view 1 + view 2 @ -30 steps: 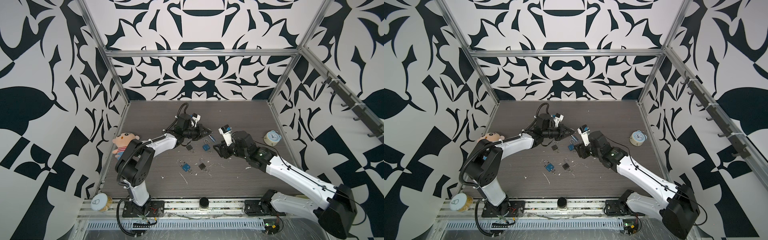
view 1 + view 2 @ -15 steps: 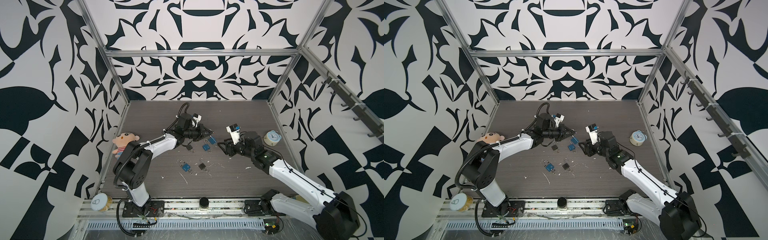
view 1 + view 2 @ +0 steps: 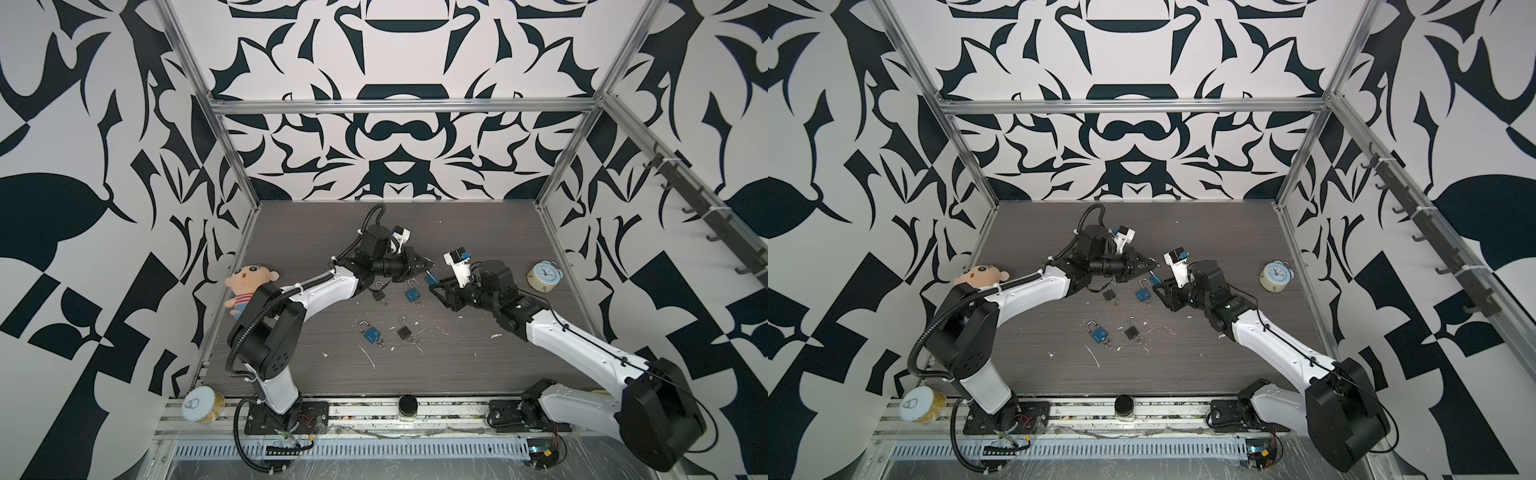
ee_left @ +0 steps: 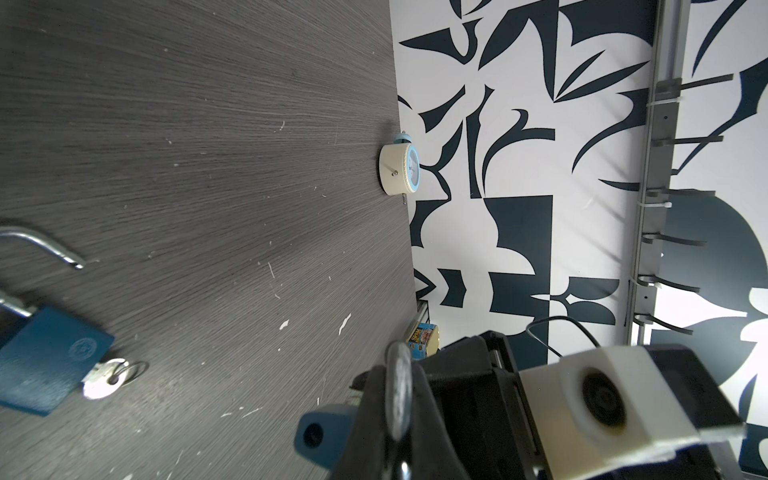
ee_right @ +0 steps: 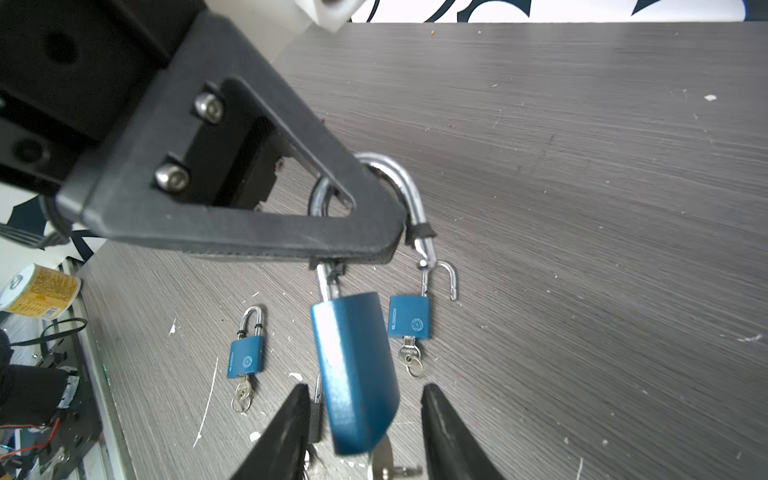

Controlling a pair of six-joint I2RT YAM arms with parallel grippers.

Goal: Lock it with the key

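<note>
Our left gripper (image 5: 374,245) pinches the blue metal padlock (image 5: 353,365) by its steel shackle (image 5: 409,195); our right gripper (image 5: 361,436) is open around its body.

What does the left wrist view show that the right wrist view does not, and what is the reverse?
Only left wrist: the alarm clock. Only right wrist: right fingers apart around the body of the hanging blue padlock. Both: left fingers shut on its shackle; the open padlock with its key, lying on the table.
</note>
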